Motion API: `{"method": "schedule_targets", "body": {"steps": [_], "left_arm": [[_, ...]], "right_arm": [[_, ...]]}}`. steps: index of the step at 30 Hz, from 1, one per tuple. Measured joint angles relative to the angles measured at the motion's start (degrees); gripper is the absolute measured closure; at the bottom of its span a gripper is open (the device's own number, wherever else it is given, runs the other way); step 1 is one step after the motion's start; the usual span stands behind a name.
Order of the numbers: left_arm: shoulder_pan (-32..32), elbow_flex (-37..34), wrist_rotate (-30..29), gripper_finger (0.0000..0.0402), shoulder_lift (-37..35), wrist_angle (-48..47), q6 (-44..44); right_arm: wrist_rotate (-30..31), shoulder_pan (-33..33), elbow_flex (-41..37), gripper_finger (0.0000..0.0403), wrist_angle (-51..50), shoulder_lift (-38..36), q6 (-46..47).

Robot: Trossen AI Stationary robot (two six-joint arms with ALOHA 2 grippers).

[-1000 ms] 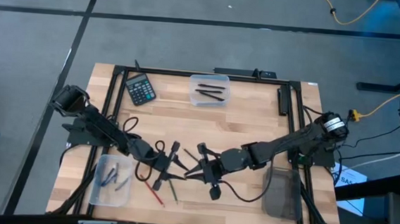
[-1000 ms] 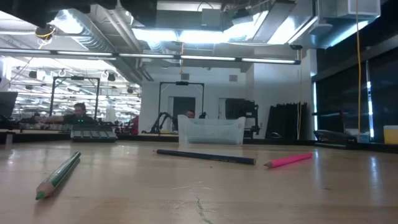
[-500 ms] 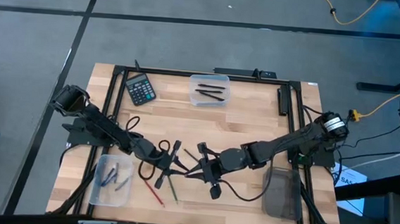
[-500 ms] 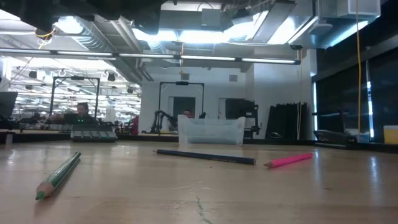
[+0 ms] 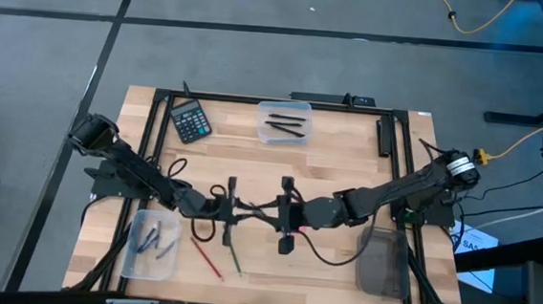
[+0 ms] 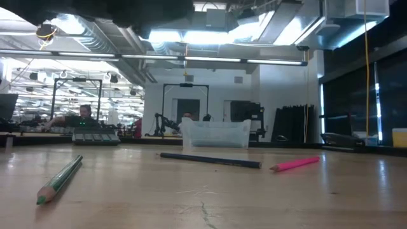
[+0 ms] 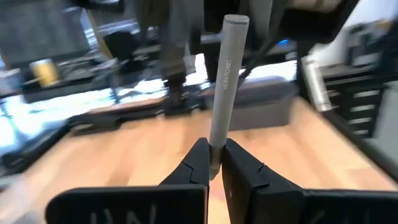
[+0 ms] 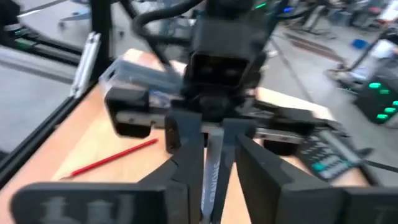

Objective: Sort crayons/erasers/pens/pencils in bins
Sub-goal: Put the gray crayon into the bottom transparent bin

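Note:
A grey stick [image 7: 227, 74] hangs level above the table's middle, between my two grippers, which face each other. My left gripper [image 7: 214, 167], also seen from above [image 5: 242, 207], is shut on the stick's left end. My right gripper [image 8: 214, 152] stands open with a finger on either side of the stick's other end [image 8: 214, 168]; whether they touch it I cannot tell. A red pencil [image 5: 208, 260] and a green pencil [image 5: 235, 257] lie flat on the table below. Three bins stand around: clear at near left [image 5: 150, 244], clear at far middle [image 5: 283, 121], dark at near right [image 5: 381, 260]. My left gripper pinches the grey stick's end [image 7: 216, 149] between its two fingertips. The fingers come level from the table's left, and the stick runs straight on from them toward my right gripper. The stick is lifted clear of the table.
A black calculator [image 5: 190, 120] lies at the far left. The low view shows a green pencil [image 6: 60, 179], a black pencil [image 6: 210, 159] and a pink one [image 6: 296, 164] lying on the wood. The near-left bin holds grey-blue sticks, the far bin black ones.
My left gripper has shut on the grey stick's left end. Both grippers have shifted a little toward the table's far edge and turned until their fingers point straight at each other, the stick now level between them.

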Motion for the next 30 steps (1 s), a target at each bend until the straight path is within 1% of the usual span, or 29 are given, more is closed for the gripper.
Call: {"method": "schedule_targets", "body": {"steps": [3,7,11,12,14,17,19,22,24,27,29,30], "left_arm": [[-1.4,0.0,-4.4,0.0389,-1.6,-1.1,-0.2],[-4.5,0.0,-11.3,0.0388,-4.2,-6.9,-3.5],[-8.8,0.0,-19.1,0.0388,-7.8,-16.9,-11.1],[-10.0,0.0,-20.5,0.0388,-8.7,-20.3,-13.8],[-12.1,0.0,-21.3,0.0388,-11.0,-26.9,-19.1],[-14.7,0.0,-19.9,0.0388,-15.2,-37.4,-28.3],[-16.0,0.0,-17.5,0.0388,-18.3,-43.1,-36.7],[-17.9,0.0,-12.2,0.0388,-22.6,-49.9,-48.2],[-19.4,0.0,-9.6,0.0388,-24.6,-54.0,-54.9],[-23.1,0.0,-8.8,0.0388,-24.9,-59.6,-65.1],[-25.6,0.0,-5.2,0.0388,-24.9,-61.8,-71.5],[-26.7,0.0,-2.0,0.0388,-24.9,-63.1,-75.3]], "right_arm": [[2.5,0.5,0.0,0.0289,-1.5,-1.8,-0.3],[3.0,0.8,0.0,0.0274,-3.1,-4.4,-3.3],[3.1,0.8,0.0,0.027,-5.2,-6.4,-7.7],[3.0,0.8,0.0,0.027,-5.3,-6.8,-8.2],[3.2,0.8,0.0,0.027,-6.7,-7.5,-10.0],[4.4,0.7,0.1,0.027,-9.4,-7.8,-11.7],[4.7,0.4,0.1,0.027,-10.8,-7.8,-12.5],[4.3,-0.4,0.1,0.027,-11.7,-7.4,-12.5],[1.9,-1.5,0.1,0.027,-11.4,-6.6,-12.0],[-5.3,-3.9,0.1,0.027,-7.3,-4.3,-10.1],[-9.2,-5.6,0.1,0.027,-3.5,-2.1,-10.7],[-9.6,-6.3,0.1,0.027,-2.1,-1.1,-10.9]]}}
